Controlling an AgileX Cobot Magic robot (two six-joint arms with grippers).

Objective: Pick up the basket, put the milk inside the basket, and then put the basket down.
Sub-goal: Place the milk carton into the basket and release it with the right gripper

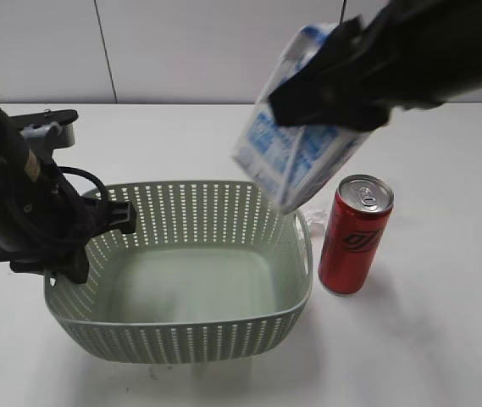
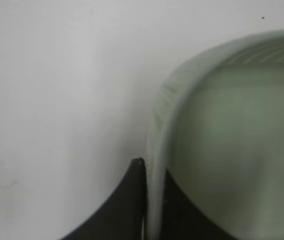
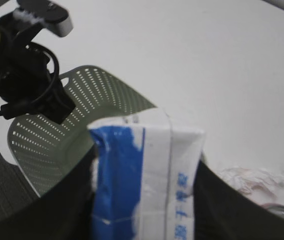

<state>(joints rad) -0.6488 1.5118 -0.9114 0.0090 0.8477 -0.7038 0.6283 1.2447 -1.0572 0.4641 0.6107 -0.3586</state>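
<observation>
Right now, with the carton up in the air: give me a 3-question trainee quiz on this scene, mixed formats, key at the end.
1. True or false: the milk is already resting on the floor of the basket.
2. Multiple choice: the red can stands (A) inside the basket, (B) on the table just outside the basket's right wall, (C) in the left gripper.
3. Fill in: the right gripper holds the ____.

Key:
1. False. The carton hangs tilted above the basket's right rim.
2. B.
3. Milk; the left gripper is clamped on the basket's left rim.
</observation>
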